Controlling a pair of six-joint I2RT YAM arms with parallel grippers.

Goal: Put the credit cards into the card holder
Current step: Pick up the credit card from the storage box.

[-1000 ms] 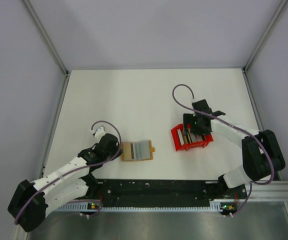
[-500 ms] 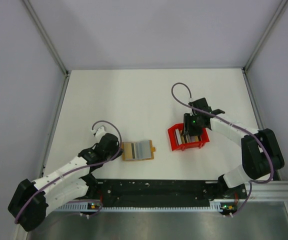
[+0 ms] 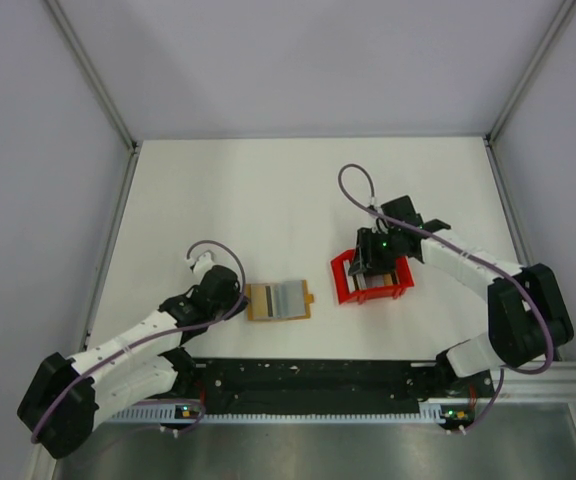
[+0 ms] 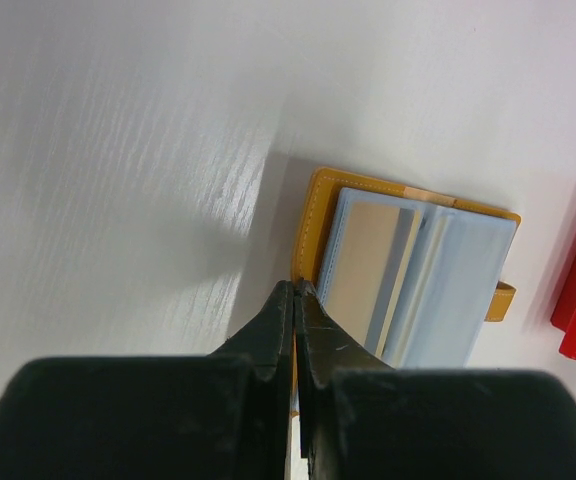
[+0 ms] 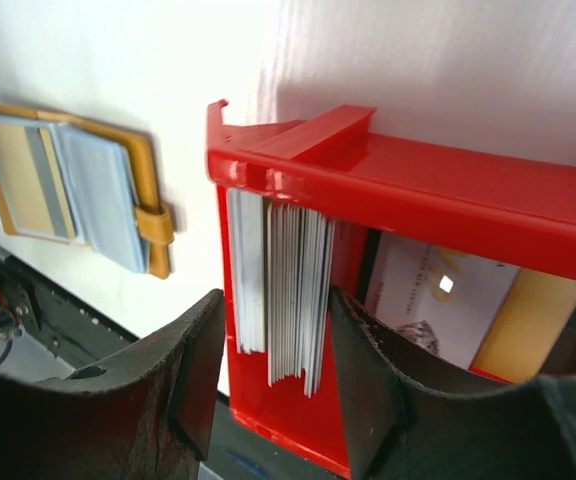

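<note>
We're seemingly pinning the wallet (image 3: 277, 301) w/ the left jaws, pressed together, tips at its 9 o'clock edge, prob. so it isn't sliding during loading; one striped card (image 4: 368, 265) is lying in it. The right jaws are part open around the stack of cards (image 5: 283, 300) standing on edge in the red tray (image 3: 340, 280), at the wallet's 3 o'clock. Tray walls are hemming the stack, so we're judging straight up the way out; bare worktop (image 3: 268, 200) btwn them is giving room.
</note>
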